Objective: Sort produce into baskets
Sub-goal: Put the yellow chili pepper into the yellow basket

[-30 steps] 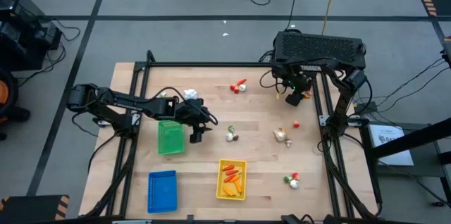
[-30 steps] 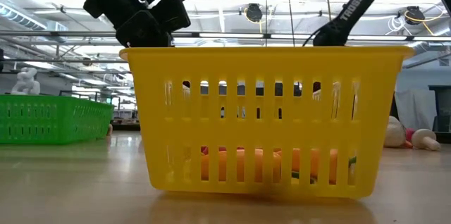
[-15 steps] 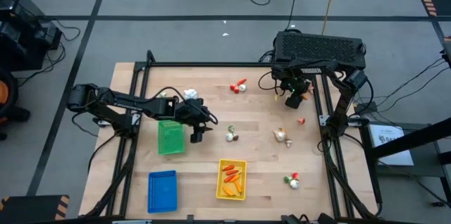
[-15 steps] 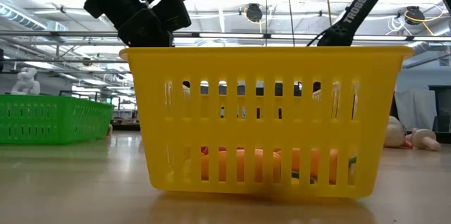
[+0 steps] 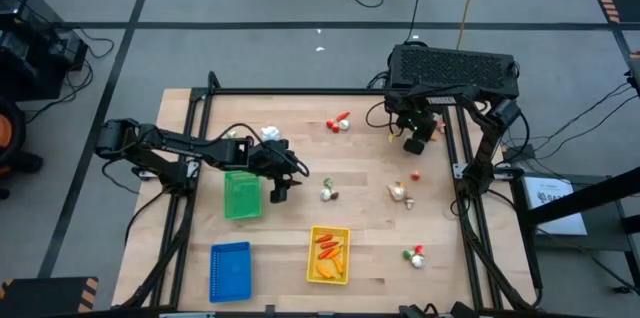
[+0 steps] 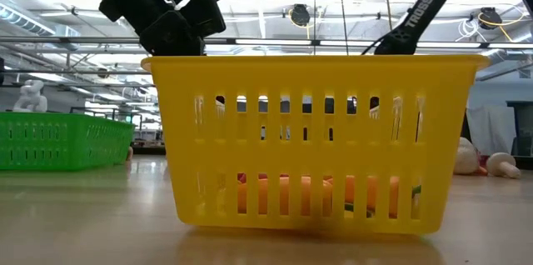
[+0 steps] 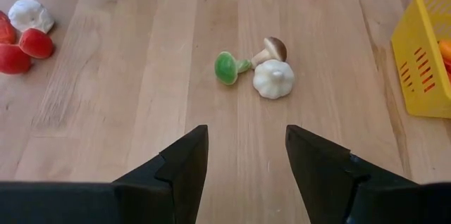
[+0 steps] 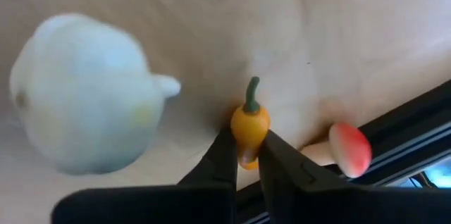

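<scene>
The right gripper point(image 8: 243, 155) pinches a glossy orange pepper point(image 8: 249, 122), apparently plastic, its lower end hidden between the fingers.

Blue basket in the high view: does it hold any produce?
No. The blue basket shows only its bare floor, while the yellow basket beside it holds orange pieces.

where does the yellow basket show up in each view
High view: yellow basket, bottom centre, right of the blue basket.
Low view: fills the middle, nearest the camera.
Left wrist view: only its corner, at the right edge.
Right wrist view: not in it.
Shared landmark: the orange produce inside it.
</scene>
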Motion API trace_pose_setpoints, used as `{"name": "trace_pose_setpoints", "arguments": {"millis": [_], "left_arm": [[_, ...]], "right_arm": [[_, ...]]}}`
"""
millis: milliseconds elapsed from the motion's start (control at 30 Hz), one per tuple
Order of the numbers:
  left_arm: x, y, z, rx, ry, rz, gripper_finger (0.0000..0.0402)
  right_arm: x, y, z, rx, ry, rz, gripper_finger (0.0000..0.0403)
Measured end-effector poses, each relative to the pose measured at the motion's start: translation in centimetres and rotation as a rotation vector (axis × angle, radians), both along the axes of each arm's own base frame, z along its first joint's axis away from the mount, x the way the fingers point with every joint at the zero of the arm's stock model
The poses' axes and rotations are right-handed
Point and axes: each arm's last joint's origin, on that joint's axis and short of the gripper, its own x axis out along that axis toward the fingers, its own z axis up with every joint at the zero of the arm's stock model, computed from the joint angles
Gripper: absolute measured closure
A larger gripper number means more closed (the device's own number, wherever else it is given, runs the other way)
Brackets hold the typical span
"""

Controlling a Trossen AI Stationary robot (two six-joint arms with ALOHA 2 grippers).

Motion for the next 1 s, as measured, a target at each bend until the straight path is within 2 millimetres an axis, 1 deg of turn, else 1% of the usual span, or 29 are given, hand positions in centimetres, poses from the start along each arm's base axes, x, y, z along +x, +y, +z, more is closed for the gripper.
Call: {"name": "trace_pose_setpoints", "arguments": {"millis": [67, 233, 367, 467, 567, 633, 733, 833, 933, 1000], "left_arm": [[0.0, 0.0, 0.0, 0.0, 0.001, 0.0, 0.0203], [-0.1, 0.0, -0.1, -0.002, 0.008, 0.0, 0.0203], [-0.3, 0.0, -0.3, -0.02, 0.047, 0.017, 0.0203], [-0.6, -0.1, -0.6, -0.022, 0.086, 0.018, 0.0203], [-0.7, -0.1, -0.7, -0.023, 0.102, 0.019, 0.0203], [-0.7, -0.1, -0.7, -0.023, 0.106, 0.018, 0.0203], [-0.8, -0.1, -0.7, -0.023, 0.106, 0.018, 0.0203], [-0.8, -0.1, -0.7, -0.023, 0.107, 0.018, 0.0203], [-0.8, -0.1, -0.7, -0.02, 0.107, 0.015, 0.0203], [-0.8, -0.1, -0.7, -0.02, 0.107, 0.015, 0.0203]], "right_arm": [[0.2, -0.2, 0.2, -0.015, -0.003, -0.011, 0.0383], [0.8, -0.8, 1.1, -0.053, -0.013, -0.043, 0.0383], [1.7, -0.8, 2.4, -0.051, -0.005, -0.025, 0.0383], [2.6, -0.4, 4.1, -0.063, -0.018, 0.0, 0.0384], [3.4, 0.0, 6.4, -0.111, -0.065, 0.006, 0.0384], [4.0, 0.7, 8.0, -0.129, -0.139, 0.01, 0.0384], [5.2, 2.6, 10.3, -0.083, -0.344, 0.029, 0.0384], [6.8, 5.2, 12.2, -0.008, -0.577, 0.075, 0.0385], [8.8, 8.8, 13.6, 0.103, -0.765, 0.187, 0.0385], [10.1, 11.6, 14.0, 0.165, -0.842, 0.273, 0.0385]]}}
